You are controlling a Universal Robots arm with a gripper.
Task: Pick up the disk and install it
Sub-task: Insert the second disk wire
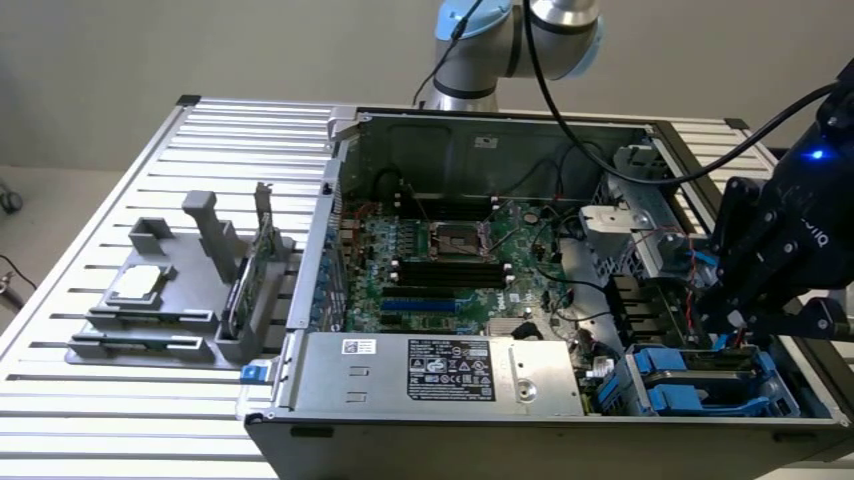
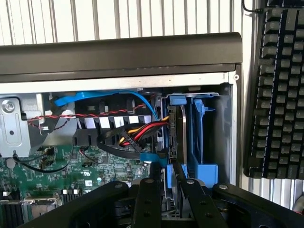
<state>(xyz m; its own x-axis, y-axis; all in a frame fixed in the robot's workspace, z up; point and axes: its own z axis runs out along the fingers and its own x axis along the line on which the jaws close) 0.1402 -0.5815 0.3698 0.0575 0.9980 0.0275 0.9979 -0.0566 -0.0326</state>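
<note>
The disk (image 2: 181,135) stands on edge in the blue drive bay (image 2: 203,171) at the corner of the open computer case, its blue rail showing at the far end. My gripper (image 2: 168,190) is directly over it, and the dark fingers (image 2: 148,199) sit close on either side of its near edge, not yet shut on it. In the exterior view the gripper (image 1: 735,338) hangs over the bay (image 1: 694,392) at the case's front corner on the exterior view's right, where the disk (image 1: 710,362) sits partly inside the blue carrier.
Red, yellow and blue cables (image 2: 137,135) bunch right beside the bay. A grey power-supply box (image 1: 441,370) and the motherboard (image 1: 441,255) take up the rest of the case. A grey fixture with a CPU chip (image 1: 140,285) lies on the slatted table. A keyboard (image 2: 278,95) lies outside the case wall.
</note>
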